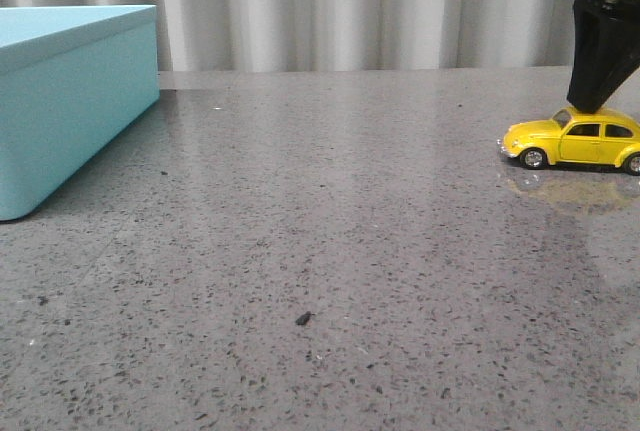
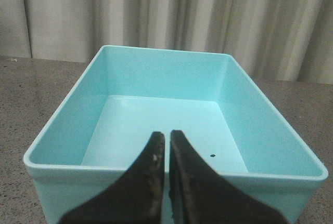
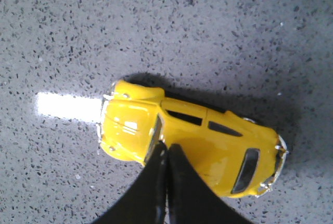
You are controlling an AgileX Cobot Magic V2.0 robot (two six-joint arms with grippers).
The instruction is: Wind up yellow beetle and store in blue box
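The yellow beetle (image 1: 575,139) stands on its wheels at the far right of the grey table, nose to the left. My right gripper (image 1: 592,106) comes down from above, jaws shut together, tips touching the car's roof by the windscreen. In the right wrist view the shut tips (image 3: 166,148) rest on top of the beetle (image 3: 208,130) and grip nothing. The blue box (image 1: 70,101) stands at the far left, open on top. My left gripper (image 2: 167,136) is shut and empty, hovering over the near rim of the blue box (image 2: 156,50), whose inside holds nothing.
The speckled grey tabletop (image 1: 320,251) stretches between box and car. A small dark crumb (image 1: 302,319) lies near the front middle. Pleated pale curtains (image 1: 350,11) close off the back edge.
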